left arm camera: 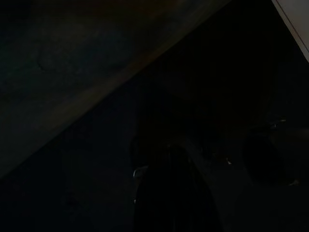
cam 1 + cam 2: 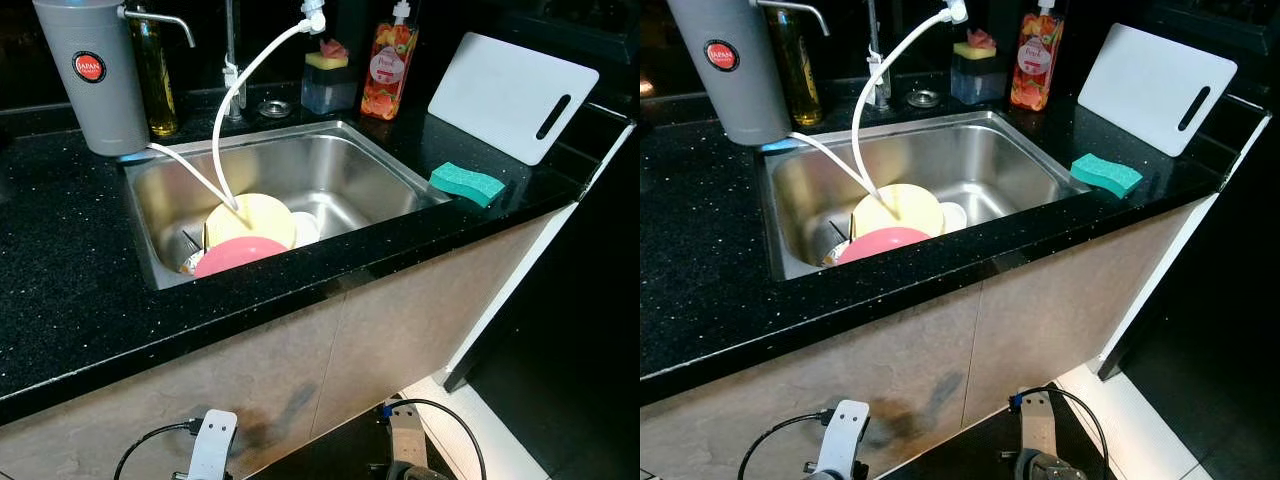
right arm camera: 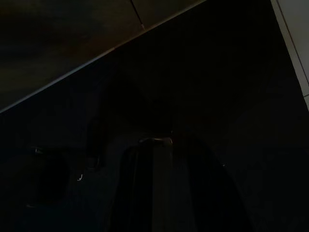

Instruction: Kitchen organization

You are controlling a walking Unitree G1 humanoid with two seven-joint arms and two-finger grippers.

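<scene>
Both arms hanging idle low by the cabinet, finger state impossible to tell, while the pink plate [image 2: 238, 254] and yellow plate [image 2: 252, 218] are leaning stacked at the sink's [image 2: 370, 160] near-left, looking light, stiff, wet-slippery, so probably best pinched at the upper rim.

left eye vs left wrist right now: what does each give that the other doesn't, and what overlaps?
Left eye: steel sink holding a yellow plate and a pink plate; green sponge and white cutting board on the black counter. Left wrist: very dark, dim shapes, nothing identifiable. Shared, probably: the beige cabinet front and the pale floor strip.
</scene>
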